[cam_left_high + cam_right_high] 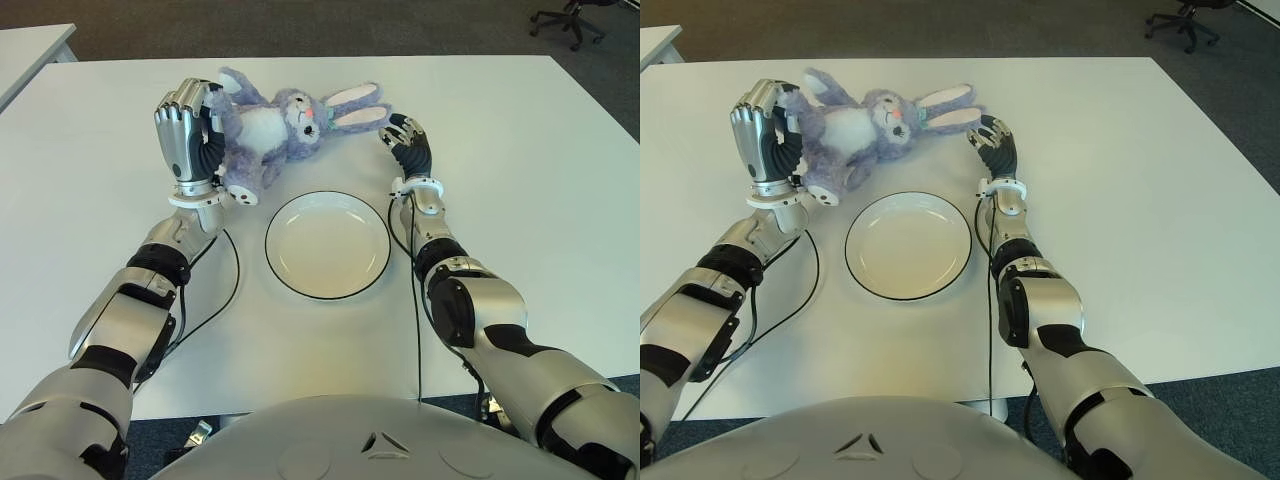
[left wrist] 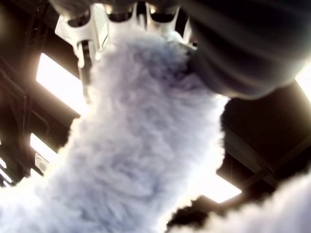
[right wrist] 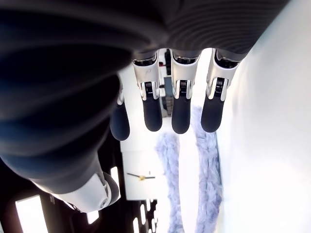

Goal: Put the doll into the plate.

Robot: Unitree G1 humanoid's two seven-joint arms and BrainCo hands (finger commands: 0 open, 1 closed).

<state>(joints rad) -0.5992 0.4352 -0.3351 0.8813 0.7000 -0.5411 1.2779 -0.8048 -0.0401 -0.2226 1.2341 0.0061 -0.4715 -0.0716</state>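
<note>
Left hand [image 1: 190, 135] clamps the purple plush rabbit's [image 1: 280, 125] leg — ready, I judge, to lift it toward the plate [image 1: 283, 280] — while right hand [image 1: 405, 140], fingers apart, waits beside its ears.

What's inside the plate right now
Nothing. The plate shows only its bare white inside, fully in view. The doll lies on the table beyond it, gripped by the left hand; the right hand is open by its ears.

Plate [image 1: 328, 245] lay bare, table [image 1: 520, 180] around it open; doll [image 1: 285, 125] behind plate, flanked closely by left hand [image 1: 188, 135] and right hand [image 1: 405, 140].
</note>
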